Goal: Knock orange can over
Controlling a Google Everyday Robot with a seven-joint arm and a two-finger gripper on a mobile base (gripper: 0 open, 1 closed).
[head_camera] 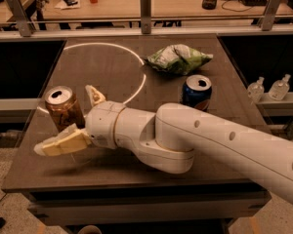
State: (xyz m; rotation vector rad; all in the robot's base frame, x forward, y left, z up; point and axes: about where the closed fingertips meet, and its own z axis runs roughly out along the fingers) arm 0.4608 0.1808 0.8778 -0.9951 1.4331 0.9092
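Near the left edge of the surface (53, 174) stands the orange can (63, 108), upright, with the pincer (64, 120) spread wide about it — one finger (63, 141) in front of the can, the other just behind it. A push toward that close edge could send the can off the surface, and a weak nudge might only slide it. Right of the can, toward the blue can (196, 91) and chip bag (178, 58), lie the gripper's palm and arm — tipping that way looks blocked.
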